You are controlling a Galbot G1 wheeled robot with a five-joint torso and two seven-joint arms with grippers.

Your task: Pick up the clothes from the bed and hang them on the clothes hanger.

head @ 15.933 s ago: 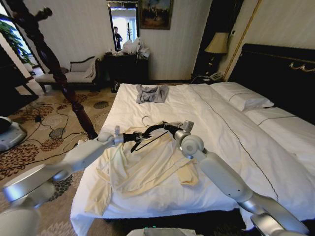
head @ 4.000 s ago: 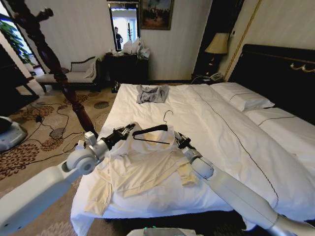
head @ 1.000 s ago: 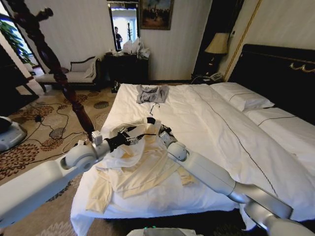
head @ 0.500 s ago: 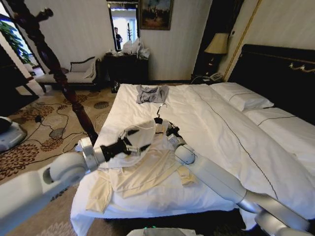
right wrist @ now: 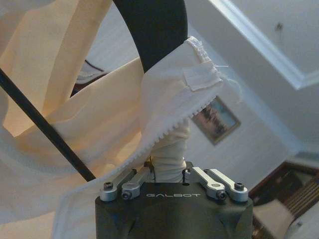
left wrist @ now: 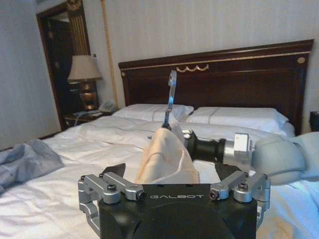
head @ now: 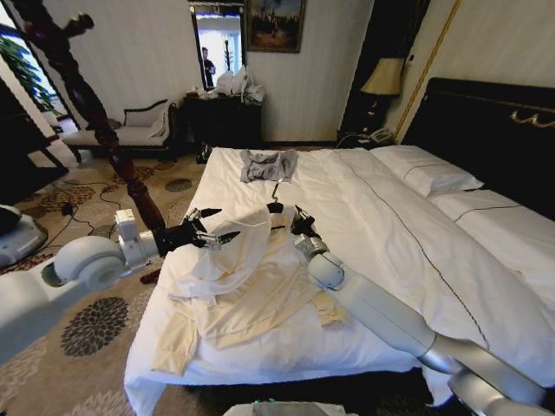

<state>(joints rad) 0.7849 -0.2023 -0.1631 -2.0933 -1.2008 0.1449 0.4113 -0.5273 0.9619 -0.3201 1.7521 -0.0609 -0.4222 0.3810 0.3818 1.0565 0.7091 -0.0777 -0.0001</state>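
Since half a sec ago your left gripper (head: pixel 206 234) has pulled back a bit toward the bed's edge. Its fingers (head: pixel 227 237) are spread wide now, w/ nothing in them, and they sit just beside the raised cream cloth, not touching it.

From the left wrist cam you see that gripper (left wrist: pixel 174 183) open, the lifted hump of the clothes (left wrist: pixel 164 162) right ahead of it, and the right arm's wrist just past the cloth. The silver hook of the clothes hanger (left wrist: pixel 170 97) sticks up above the cloth.

Your right gripper (head: pixel 286 221) is on the far side of the cloth from the left one. It's shut tight on the clothes hanger (head: pixel 275 205) w/ cloth bunched in too. Right wrist cam: the gripper (right wrist: pixel 169 174) pinches a cream roll of cloth, the black hanger (right wrist: pixel 152 30) arm goes up just above it, and the clothes (right wrist: pixel 99 124) drape over it.

Most of the clothes lie spread on the bed (head: pixel 390 234) below both grippers, near the bed's left edge. A small grey-blue garment (head: pixel 269 165) lies well past the grippers, farther up the bed.
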